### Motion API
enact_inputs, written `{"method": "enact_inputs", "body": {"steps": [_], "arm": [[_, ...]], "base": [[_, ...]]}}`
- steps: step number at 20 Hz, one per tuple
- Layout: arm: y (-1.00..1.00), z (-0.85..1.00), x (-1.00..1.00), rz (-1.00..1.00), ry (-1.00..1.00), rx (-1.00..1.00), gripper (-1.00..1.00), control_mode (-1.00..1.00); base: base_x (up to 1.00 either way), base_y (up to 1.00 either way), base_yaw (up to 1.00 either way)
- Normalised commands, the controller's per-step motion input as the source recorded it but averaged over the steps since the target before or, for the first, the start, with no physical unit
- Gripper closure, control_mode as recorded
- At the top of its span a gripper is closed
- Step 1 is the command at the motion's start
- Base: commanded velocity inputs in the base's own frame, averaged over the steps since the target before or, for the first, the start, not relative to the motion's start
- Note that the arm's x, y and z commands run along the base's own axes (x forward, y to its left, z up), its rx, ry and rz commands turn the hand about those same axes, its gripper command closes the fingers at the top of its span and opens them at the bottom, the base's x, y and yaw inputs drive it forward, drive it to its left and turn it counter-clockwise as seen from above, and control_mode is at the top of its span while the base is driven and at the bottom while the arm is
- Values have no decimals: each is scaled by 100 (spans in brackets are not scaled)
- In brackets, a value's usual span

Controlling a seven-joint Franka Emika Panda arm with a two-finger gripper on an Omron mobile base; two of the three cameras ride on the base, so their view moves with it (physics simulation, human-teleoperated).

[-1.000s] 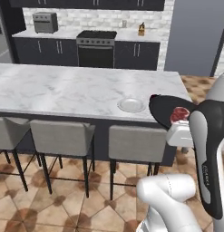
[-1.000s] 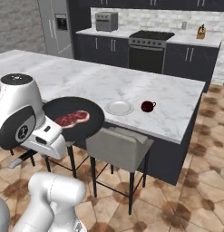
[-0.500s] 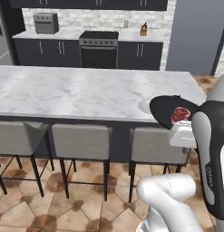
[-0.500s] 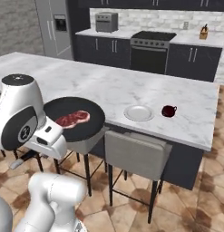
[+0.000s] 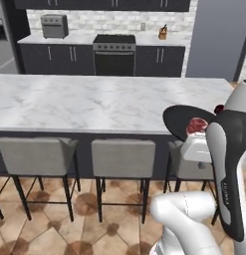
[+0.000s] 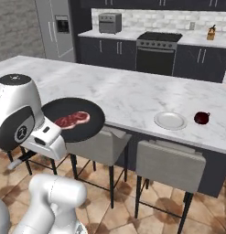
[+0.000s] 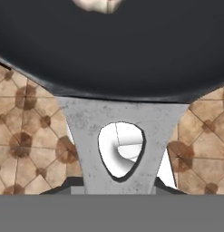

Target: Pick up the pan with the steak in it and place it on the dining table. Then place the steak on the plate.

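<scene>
My gripper [image 6: 54, 135] is shut on the grey handle [image 7: 122, 122] of the black pan [image 6: 82, 125] and holds it level in the air, just off the near edge of the dining table [image 6: 132, 93]. The red, marbled steak [image 6: 72, 119] lies flat inside the pan. In the left base view the pan [image 5: 182, 121] with the steak [image 5: 196, 125] overlaps the right end of the table [image 5: 94, 99]. The pale plate [image 6: 170, 120] rests on the marble top to the right of the pan. The fingertips are hidden under the handle in the hand view.
A dark red round thing [image 6: 202, 117] sits on the table right of the plate. Grey stools [image 6: 171, 164] line the near side of the table, one right under the pan. Behind the table stand dark cabinets and a stove [image 5: 114, 52].
The whole picture has slid to the right in both base views, so the camera has moved left along the table. The pan and steak stay in the same grip.
</scene>
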Motion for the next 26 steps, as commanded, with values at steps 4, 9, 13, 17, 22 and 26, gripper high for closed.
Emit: {"method": "enact_inputs", "body": {"steps": [4, 9, 13, 17, 22, 26], "arm": [[0, 0, 0, 0, 0, 0, 100, 100], [0, 0, 0, 0, 0, 0, 100, 100], [0, 0, 0, 0, 0, 0, 100, 100], [0, 0, 0, 0, 0, 0, 100, 100], [0, -2, 33, 0, 0, 0, 100, -100], [-4, -6, 85, 0, 0, 0, 100, -100]], "base": [[1, 11, -2], [66, 0, -1], [97, 0, 0], [88, 0, 0], [49, 0, 0], [0, 0, 0]]}}
